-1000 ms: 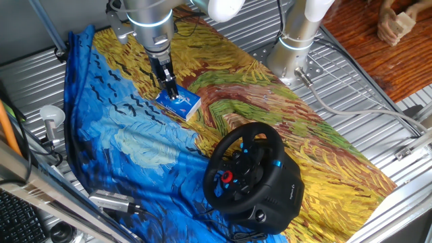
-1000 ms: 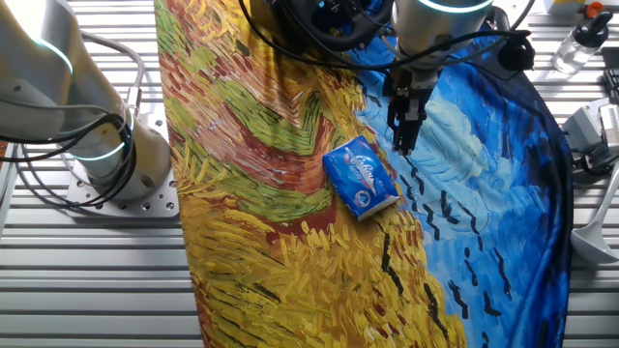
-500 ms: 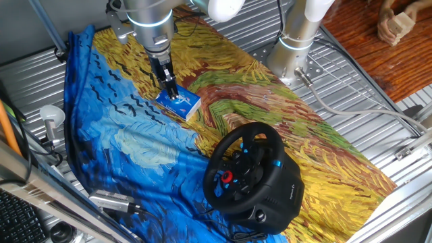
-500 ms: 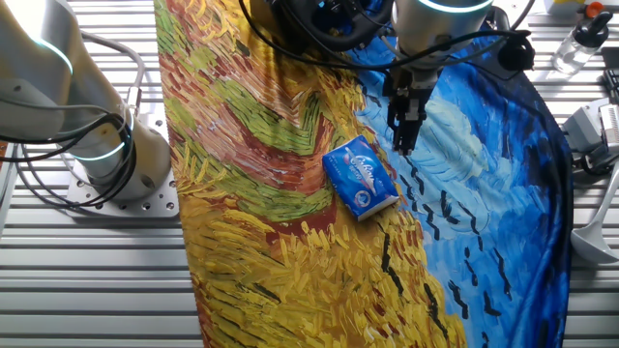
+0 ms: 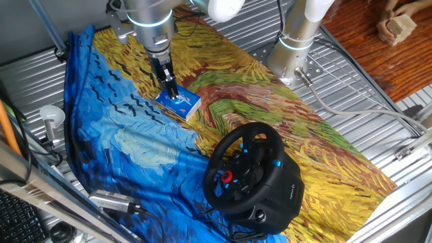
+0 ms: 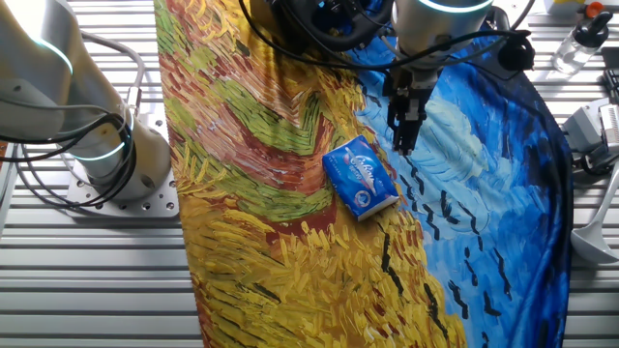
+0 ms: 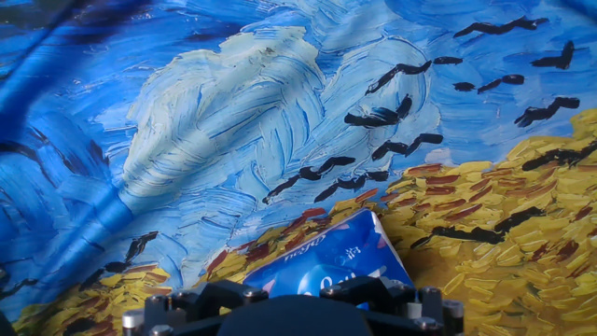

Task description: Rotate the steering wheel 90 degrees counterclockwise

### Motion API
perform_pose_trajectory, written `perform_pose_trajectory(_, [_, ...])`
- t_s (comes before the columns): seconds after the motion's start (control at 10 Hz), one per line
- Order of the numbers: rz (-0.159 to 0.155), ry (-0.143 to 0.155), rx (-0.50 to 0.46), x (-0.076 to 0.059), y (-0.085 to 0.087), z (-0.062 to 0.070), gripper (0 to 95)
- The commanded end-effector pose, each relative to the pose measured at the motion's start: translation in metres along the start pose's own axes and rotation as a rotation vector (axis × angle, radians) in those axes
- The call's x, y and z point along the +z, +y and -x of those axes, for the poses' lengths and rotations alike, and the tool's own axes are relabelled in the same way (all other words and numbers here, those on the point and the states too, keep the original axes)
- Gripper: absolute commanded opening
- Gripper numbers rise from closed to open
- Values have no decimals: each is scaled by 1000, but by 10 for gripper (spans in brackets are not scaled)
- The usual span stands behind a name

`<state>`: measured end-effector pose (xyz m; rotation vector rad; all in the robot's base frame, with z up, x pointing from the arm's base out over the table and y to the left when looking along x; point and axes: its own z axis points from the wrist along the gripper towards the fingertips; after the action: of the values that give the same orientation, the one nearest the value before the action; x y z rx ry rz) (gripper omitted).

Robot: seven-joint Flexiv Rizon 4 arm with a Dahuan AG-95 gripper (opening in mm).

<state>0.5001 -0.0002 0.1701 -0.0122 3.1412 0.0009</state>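
Observation:
The black steering wheel stands on its bulky base at the near right of the painted cloth, with blue-lit buttons and a red round button on the hub. In the other fixed view only its lower part shows at the top edge. My gripper hangs far from it, high above the table near a small blue-and-white box. It also shows in the other fixed view, beside the box. The fingers are wide open and hold nothing. The hand view shows the box and the cloth, not the fingertips.
A painted blue and yellow cloth covers the ribbed metal table. A second arm's base stands at the far right, also in the other fixed view. Cables and clamps lie along the left edge. A bottle stands beyond the cloth.

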Motion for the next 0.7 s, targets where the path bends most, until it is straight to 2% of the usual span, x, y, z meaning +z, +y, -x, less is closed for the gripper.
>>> perform_pose_trajectory(0.1, [130, -9, -197, 0, 0, 0, 0])
perform_pose_trajectory(0.7, [133, -6, -204, 0, 0, 0, 0])
